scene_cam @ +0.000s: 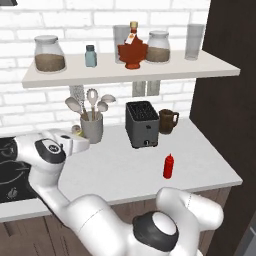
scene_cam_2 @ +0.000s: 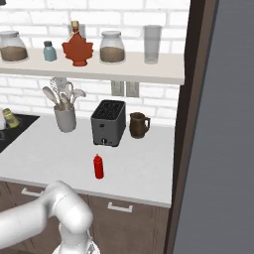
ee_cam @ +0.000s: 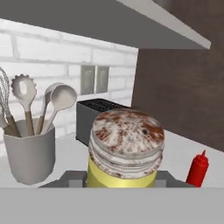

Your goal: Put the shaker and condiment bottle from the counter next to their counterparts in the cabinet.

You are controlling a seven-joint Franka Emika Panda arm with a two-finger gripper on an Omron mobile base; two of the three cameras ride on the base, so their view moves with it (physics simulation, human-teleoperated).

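Observation:
My gripper (scene_cam: 77,136) is shut on the shaker (ee_cam: 124,148), a yellow-olive cylinder with a grey metal cap, held just above the counter (scene_cam: 125,172) at its left end, beside the utensil crock. The same shaker (scene_cam_2: 8,119) appears at the left edge of the right base view. The condiment bottle (scene_cam: 169,166), plain red with a nozzle, stands upright near the counter's front edge (scene_cam_2: 98,166). On the cabinet shelf (scene_cam: 160,74) stand the counterparts: a pale blue shaker (scene_cam: 90,56) and a maple-leaf bottle (scene_cam: 132,51).
A grey crock of utensils (scene_cam: 92,125), a dark toaster (scene_cam: 142,123) and a brown mug (scene_cam: 167,121) line the back of the counter. Glass jars (scene_cam: 49,54) and a tall glass (scene_cam: 194,41) share the shelf. A black cooktop (scene_cam: 9,170) lies left; a dark panel (scene_cam: 225,100) rises right.

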